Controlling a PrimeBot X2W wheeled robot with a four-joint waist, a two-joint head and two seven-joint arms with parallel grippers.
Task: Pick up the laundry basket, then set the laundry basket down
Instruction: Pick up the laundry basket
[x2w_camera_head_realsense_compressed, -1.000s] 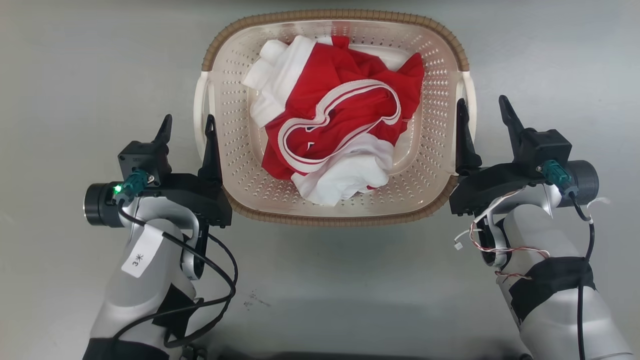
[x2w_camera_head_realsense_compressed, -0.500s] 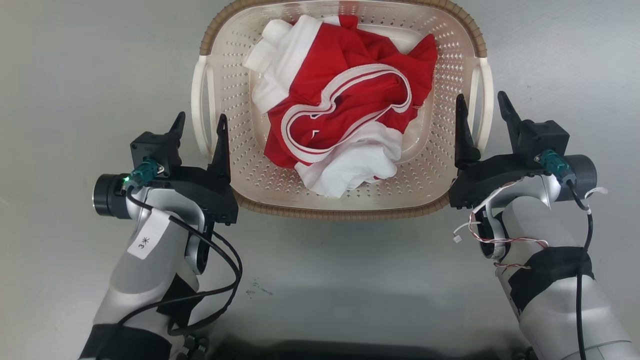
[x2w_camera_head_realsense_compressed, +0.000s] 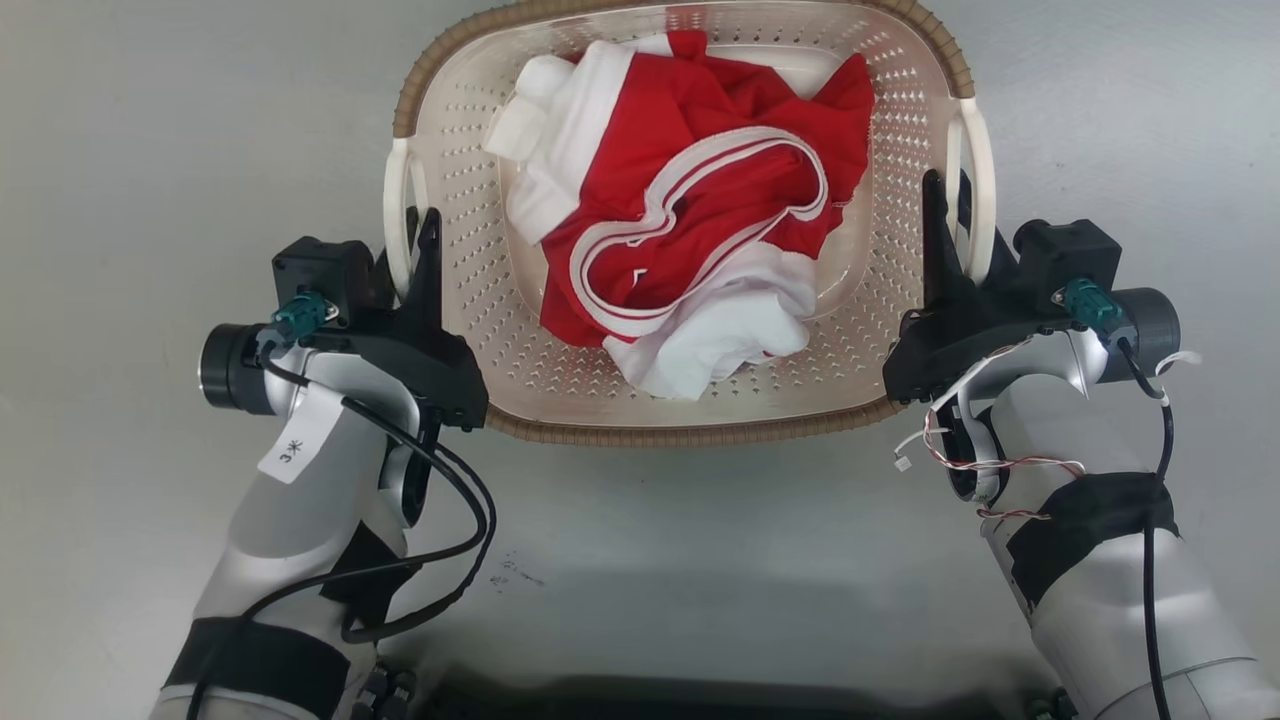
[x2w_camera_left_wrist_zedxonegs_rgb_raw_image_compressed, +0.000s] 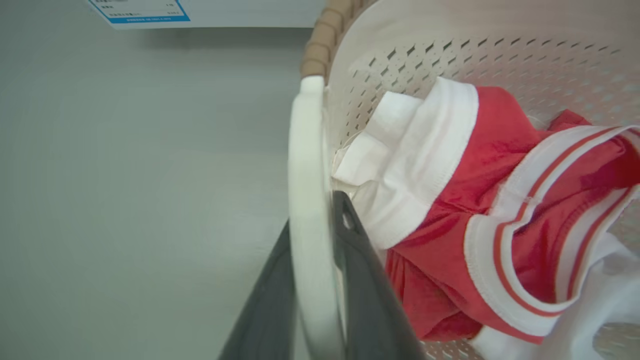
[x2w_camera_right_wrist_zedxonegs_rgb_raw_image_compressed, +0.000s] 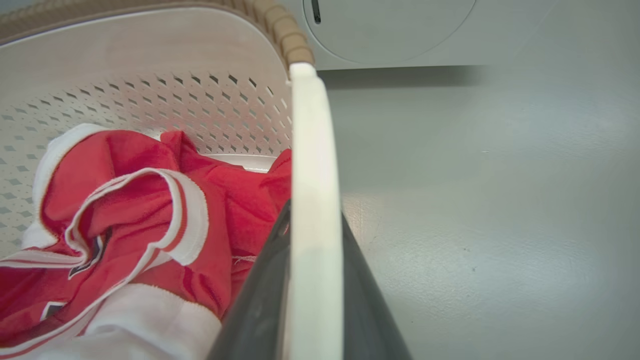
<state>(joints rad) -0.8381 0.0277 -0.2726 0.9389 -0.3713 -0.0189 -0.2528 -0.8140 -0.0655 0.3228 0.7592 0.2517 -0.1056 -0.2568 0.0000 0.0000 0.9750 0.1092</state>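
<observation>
The laundry basket (x2w_camera_head_realsense_compressed: 470, 300), carrying red-and-white clothes (x2w_camera_head_realsense_compressed: 690, 240), is showing top centre in your head view. Your left gripper (x2w_camera_head_realsense_compressed: 408, 235) is clamping its left handle (x2w_camera_head_realsense_compressed: 397, 200) and your right gripper (x2w_camera_head_realsense_compressed: 950, 200) its right handle (x2w_camera_head_realsense_compressed: 985, 190), fingers squeezing narrowly on each.

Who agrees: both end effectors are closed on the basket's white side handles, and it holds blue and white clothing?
Not quite: the head view shows the clothing is red and white, not blue. The left end effector and right end effector do grip the white side handles of the laundry basket.

Silver forearms (x2w_camera_head_realsense_compressed: 290, 520), black cables (x2w_camera_head_realsense_compressed: 452, 560), teal connectors (x2w_camera_head_realsense_compressed: 300, 312), white tag (x2w_camera_head_realsense_compressed: 297, 450)
</observation>
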